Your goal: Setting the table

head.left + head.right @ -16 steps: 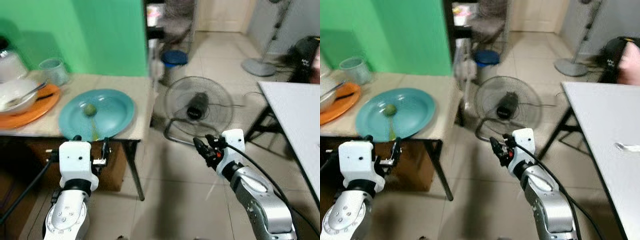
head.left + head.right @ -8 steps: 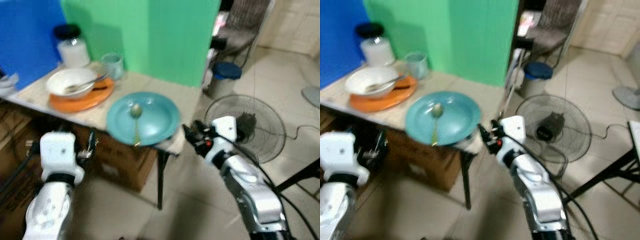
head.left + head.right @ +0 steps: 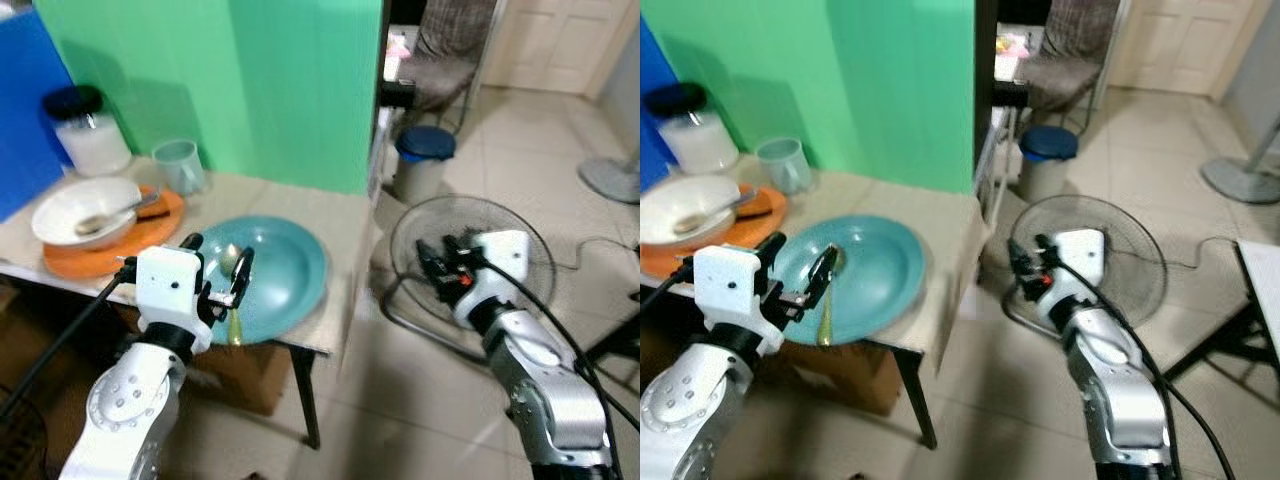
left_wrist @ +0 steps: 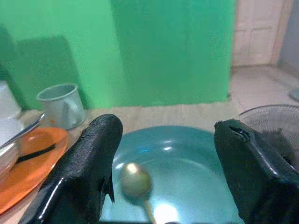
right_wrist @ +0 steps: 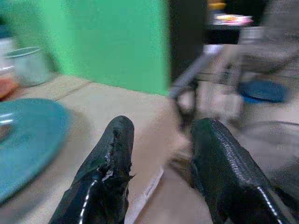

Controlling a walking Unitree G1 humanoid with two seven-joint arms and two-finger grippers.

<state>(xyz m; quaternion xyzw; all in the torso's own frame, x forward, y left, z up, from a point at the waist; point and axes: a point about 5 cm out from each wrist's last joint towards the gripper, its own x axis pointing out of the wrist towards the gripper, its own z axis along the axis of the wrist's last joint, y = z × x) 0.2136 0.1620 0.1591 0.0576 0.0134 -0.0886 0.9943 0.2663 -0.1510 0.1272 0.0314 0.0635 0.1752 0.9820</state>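
Since a second ago the robot has turned toward the table [image 3: 340,215], bringing the left gripper [image 3: 215,278] up over the near edge of the plate [image 3: 285,270].

Left wrist view: fingers spread wide, empty, framing the spoon [image 4: 134,183] lying in the plate, so a grasp looks close.

Right wrist view: right gripper [image 5: 161,154] partly open, holding nothing, beside the table's corner.

My left gripper [image 3: 795,268] at the round teal plate [image 3: 872,275].
Fingers spread over a gold spoon [image 3: 829,300] on it.
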